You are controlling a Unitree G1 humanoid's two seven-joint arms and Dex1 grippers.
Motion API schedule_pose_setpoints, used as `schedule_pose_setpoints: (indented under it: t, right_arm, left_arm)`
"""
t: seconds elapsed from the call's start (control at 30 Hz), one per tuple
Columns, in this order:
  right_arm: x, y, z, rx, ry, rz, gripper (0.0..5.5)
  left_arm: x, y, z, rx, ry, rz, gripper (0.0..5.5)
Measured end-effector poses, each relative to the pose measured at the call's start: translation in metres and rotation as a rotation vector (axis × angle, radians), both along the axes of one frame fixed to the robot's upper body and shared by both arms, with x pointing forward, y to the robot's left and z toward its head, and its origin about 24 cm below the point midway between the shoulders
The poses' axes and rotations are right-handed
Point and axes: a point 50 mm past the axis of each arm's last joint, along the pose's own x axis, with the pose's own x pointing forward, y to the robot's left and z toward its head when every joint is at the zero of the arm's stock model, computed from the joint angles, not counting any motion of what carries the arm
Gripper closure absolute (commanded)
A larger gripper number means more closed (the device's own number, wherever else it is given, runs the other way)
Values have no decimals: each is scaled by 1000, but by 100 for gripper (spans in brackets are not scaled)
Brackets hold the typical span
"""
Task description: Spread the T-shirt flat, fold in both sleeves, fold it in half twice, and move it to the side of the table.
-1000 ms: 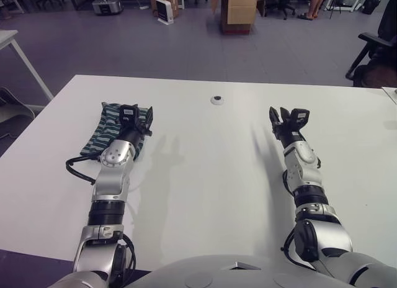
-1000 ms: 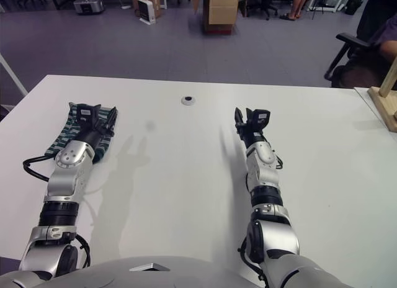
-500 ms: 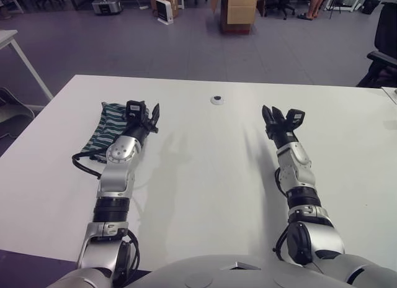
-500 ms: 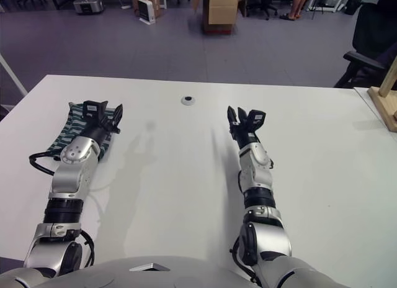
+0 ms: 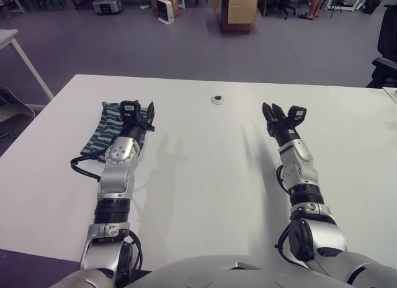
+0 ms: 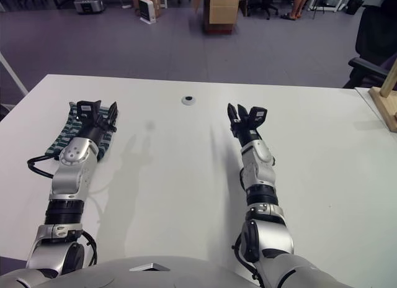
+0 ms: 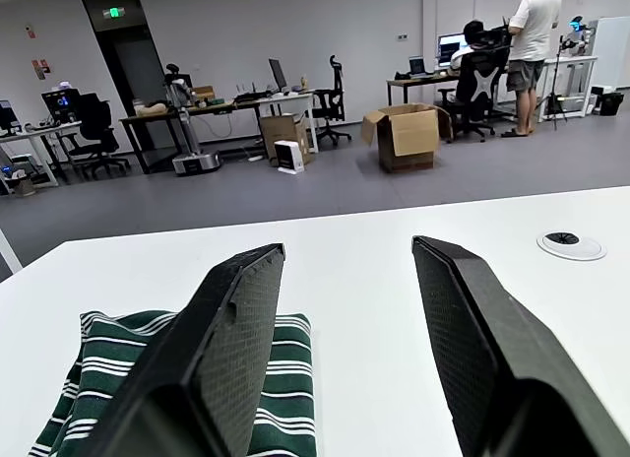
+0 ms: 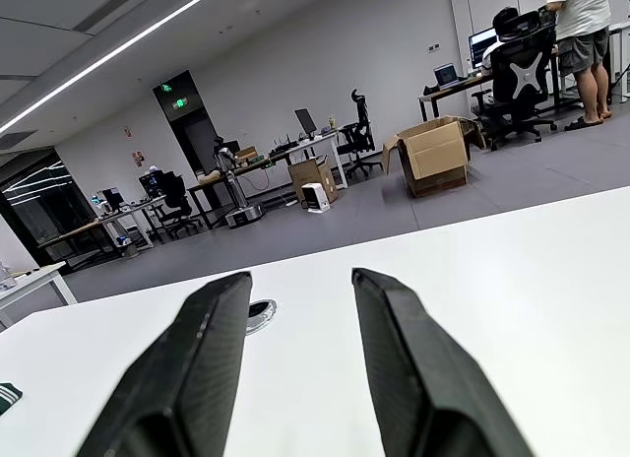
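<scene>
Fingers (image 8: 177,378) apart above white table (image 8: 551,309)

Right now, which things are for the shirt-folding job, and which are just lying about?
For the job:
folded green striped T-shirt, on the left side of the white table
left gripper, open by the shirt
right gripper, open over bare tabletop

Just lying about:
round cable port in the tabletop
open cardboard box on the floor behind
</scene>
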Motion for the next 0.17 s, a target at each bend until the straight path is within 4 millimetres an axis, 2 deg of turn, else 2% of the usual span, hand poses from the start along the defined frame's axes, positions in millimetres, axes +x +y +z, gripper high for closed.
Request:
schedule_pose_setpoints:
  t: [0.03, 0.13, 0.17]
  right_arm:
    - [0, 0, 0, 0, 0, 0, 361]
    - [0, 1, 0, -6, 1, 3, 299]
    - [0, 1, 0, -8, 1, 2, 296]
  left_arm:
    - [0, 0, 0, 0, 0, 1, 311]
    - [0, -4, -1, -4, 3, -23, 253]
    - [0, -6, -1, -9, 4, -30, 233]
